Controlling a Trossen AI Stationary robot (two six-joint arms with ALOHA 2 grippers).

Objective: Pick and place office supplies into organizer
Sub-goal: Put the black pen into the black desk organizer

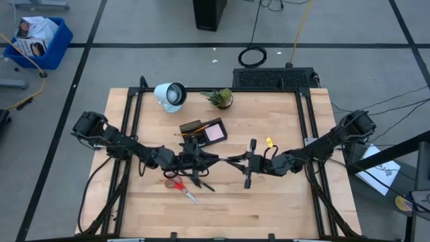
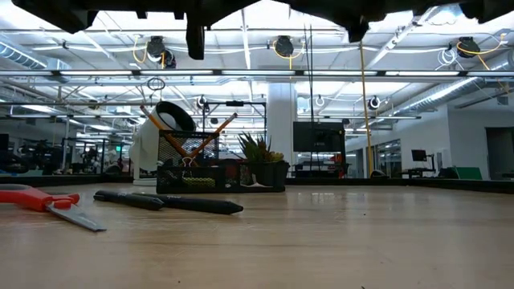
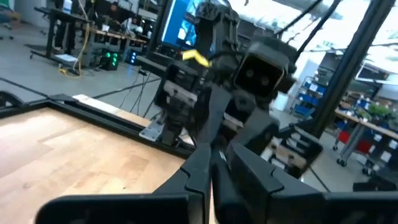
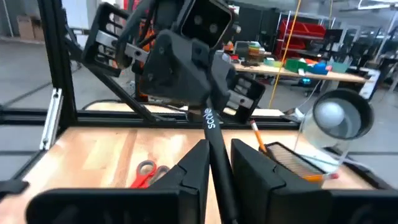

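Note:
My left gripper and my right gripper meet nose to nose above the middle of the table, both shut on one black pen that spans the gap between them. The black organizer stands just beyond them, holding orange pencils and a pale pink pad. Red-handled scissors lie flat on the table near the left gripper. Two black pens lie beside the scissors. My left gripper pinches one end of the black pen between its two fingers, reaching in level from the table's left, fingers along the pen. The pen is lifted clear of the table. My right gripper has the pen's other end, away from its white lettering, between its two fingers, reaching in level from the table's right. The pen runs straight on to the left gripper.
A white round lamp and a small potted plant stand at the far edge behind the organizer. Black frame rails run along the table's left and right sides. Bare wood lies toward the near edge.

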